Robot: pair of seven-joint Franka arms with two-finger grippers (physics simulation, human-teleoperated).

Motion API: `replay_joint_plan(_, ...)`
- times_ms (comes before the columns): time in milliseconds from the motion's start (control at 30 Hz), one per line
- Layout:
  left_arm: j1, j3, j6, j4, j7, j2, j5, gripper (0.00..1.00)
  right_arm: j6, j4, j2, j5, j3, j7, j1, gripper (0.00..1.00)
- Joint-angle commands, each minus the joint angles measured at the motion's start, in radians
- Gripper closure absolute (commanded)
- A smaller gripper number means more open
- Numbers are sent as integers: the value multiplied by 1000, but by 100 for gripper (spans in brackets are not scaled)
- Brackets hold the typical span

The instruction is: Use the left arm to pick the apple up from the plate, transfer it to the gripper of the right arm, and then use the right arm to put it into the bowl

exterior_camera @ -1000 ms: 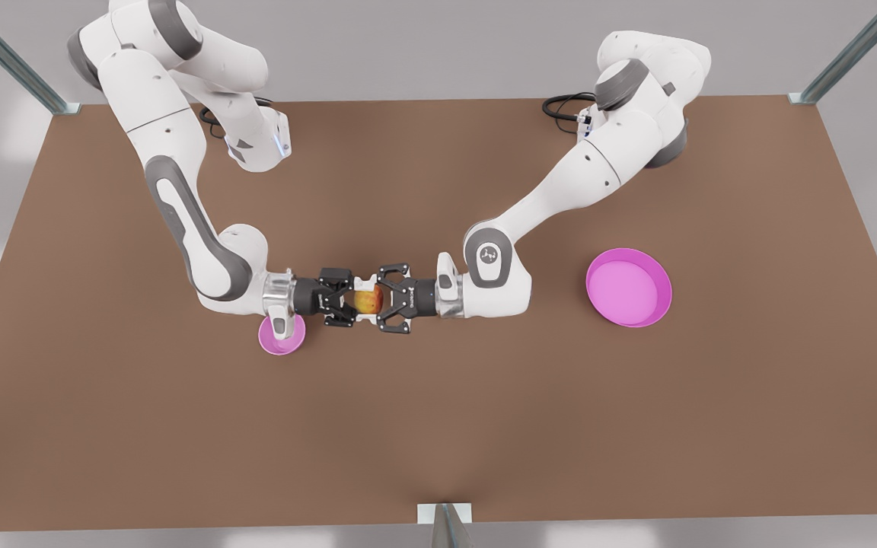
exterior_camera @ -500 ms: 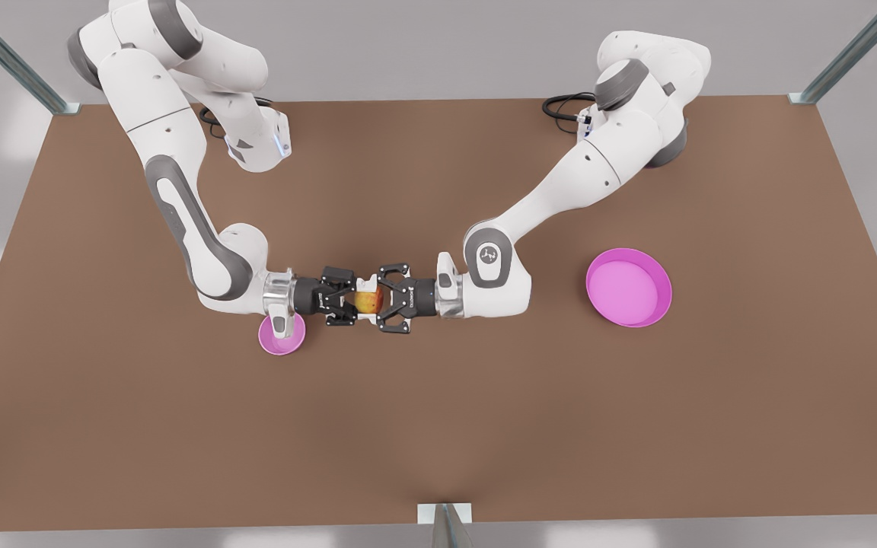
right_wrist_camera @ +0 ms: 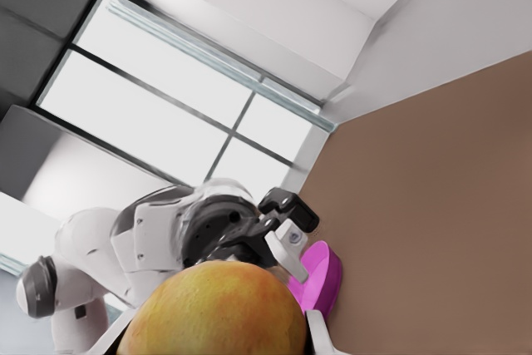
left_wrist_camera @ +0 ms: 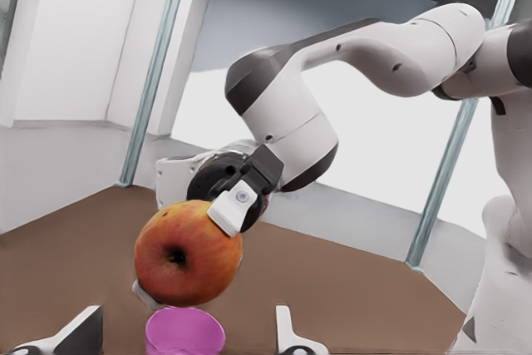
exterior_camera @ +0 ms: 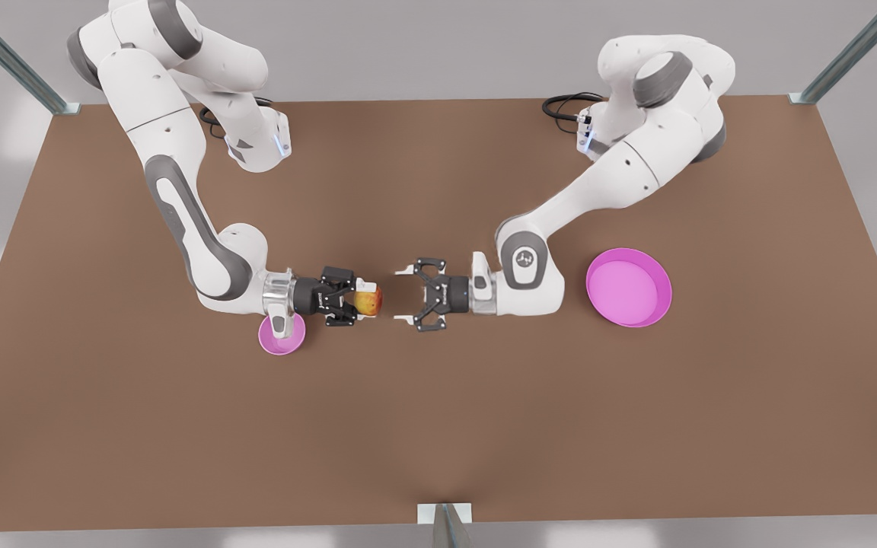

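Front view: the right gripper (exterior_camera: 361,302), on the left of the scene, has its fingers clamped on the apple (exterior_camera: 368,301), held above the surface beside the bowl (exterior_camera: 281,339). The left gripper (exterior_camera: 406,297), fingers apart, hangs just right of it, near the plate (exterior_camera: 628,287). The apple should be swung squarely over the bowl and lowered before release.

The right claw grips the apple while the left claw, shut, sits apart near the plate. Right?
Not quite: the left claw is open, fingers spread, as the front view shows. The right claw does grip the apple, with the left claw apart near the plate.
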Motion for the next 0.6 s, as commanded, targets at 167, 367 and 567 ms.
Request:
replay_joint_plan(167,533,-29,-739,104,-885,-158,1107,0,-5,11,28,-11,-16,-15,-32,26)
replay_joint_plan(367,583,-26,-1291,391,-1470,-351,1715,0,-158,72,82,-252,-17,41,-259,27)
replay_joint_plan(567,223,555,-1299,392,-1878,-664,1475,0,-247,86,142,-479,-19,22,-411,26)
